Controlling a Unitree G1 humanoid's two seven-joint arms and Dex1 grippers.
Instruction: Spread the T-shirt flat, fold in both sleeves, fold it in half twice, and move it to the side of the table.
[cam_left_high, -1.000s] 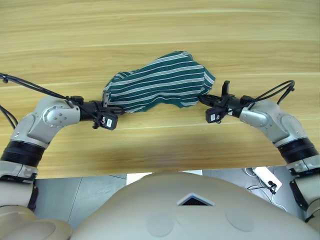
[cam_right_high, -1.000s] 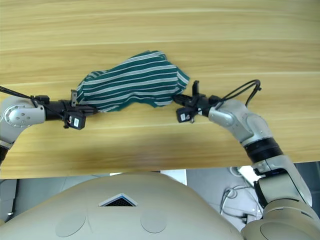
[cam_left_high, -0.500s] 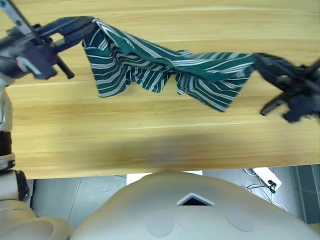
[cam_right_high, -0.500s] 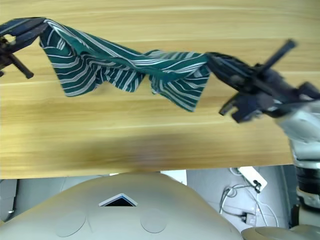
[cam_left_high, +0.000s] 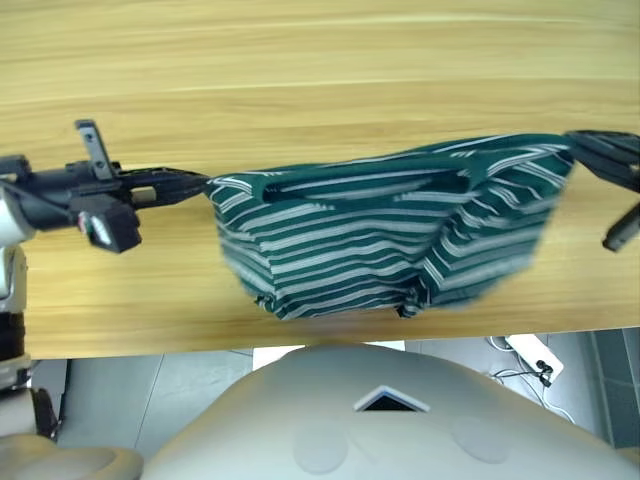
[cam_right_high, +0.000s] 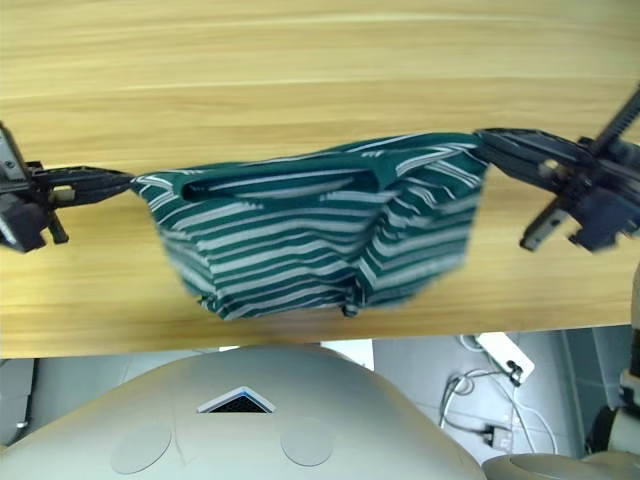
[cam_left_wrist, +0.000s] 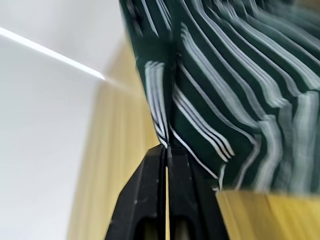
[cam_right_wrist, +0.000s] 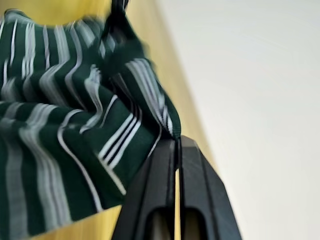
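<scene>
A dark green T-shirt (cam_left_high: 380, 235) with white stripes hangs in the air above the wooden table (cam_left_high: 300, 60), stretched between my two grippers. My left gripper (cam_left_high: 200, 186) is shut on the shirt's left corner. My right gripper (cam_right_high: 482, 143) is shut on its right corner. The cloth sags below the taut top edge, over the table's near edge. In the left wrist view the closed fingers (cam_left_wrist: 167, 150) pinch the striped fabric (cam_left_wrist: 235, 85). In the right wrist view the closed fingers (cam_right_wrist: 176, 142) pinch the fabric (cam_right_wrist: 75, 110) in the same way.
The table's near edge (cam_left_high: 150, 345) runs below the hanging shirt, with grey floor beyond it. Cables and a white object (cam_left_high: 535, 358) lie on the floor at the lower right.
Both arms have lifted the shirt off the table and pulled it apart, then brought it down towards the near edge. It now hangs spread wide rather than bunched.
</scene>
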